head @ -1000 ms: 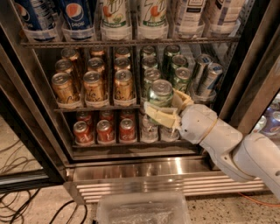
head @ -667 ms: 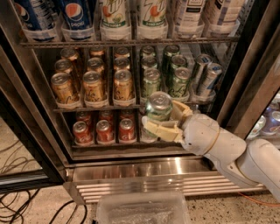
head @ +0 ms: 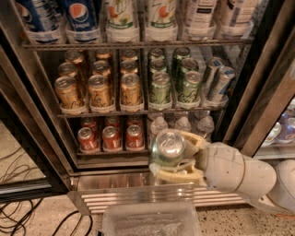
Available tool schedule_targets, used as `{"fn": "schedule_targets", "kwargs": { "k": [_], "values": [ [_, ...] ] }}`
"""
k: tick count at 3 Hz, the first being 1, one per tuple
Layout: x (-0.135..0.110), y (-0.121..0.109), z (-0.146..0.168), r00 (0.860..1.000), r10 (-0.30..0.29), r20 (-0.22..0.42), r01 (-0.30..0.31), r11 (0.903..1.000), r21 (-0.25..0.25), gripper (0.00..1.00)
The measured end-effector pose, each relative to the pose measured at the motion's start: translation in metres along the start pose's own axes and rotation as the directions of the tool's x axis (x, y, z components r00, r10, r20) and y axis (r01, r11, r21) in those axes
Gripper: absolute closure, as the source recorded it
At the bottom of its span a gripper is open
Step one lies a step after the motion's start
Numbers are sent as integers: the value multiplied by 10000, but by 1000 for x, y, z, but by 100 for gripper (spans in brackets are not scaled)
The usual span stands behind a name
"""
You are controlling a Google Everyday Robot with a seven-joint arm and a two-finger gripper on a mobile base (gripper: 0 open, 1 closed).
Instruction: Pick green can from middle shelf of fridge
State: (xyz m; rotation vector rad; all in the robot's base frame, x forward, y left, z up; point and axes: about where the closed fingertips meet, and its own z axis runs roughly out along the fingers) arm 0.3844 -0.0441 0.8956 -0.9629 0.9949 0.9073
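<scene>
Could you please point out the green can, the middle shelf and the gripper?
green can [head: 167,144]: camera view, on its silver top.
middle shelf [head: 106,113]: camera view, on its front rail.
gripper [head: 169,155]: camera view, between its fingertips, below that shelf.

This looks like a shop or office-pantry drinks corner: a tall commercial fridge [head: 252,83] with wire racks holds ranked Pepsi bottles [head: 79,14], gold cans [head: 99,90] and red cans [head: 111,137] above a ribbed steel grille [head: 138,198], where the gripper [head: 171,154] clasps the green can [head: 168,146].
</scene>
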Motion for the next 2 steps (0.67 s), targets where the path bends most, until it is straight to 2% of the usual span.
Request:
{"fn": "schedule_targets", "kwargs": {
  "k": [1, 2],
  "values": [
    [-20, 31, -8, 9989, -435, -197, 421, 9970, -657, 100],
    [-20, 31, -8, 9989, -435, -197, 421, 9970, -657, 100]
  ]
}}
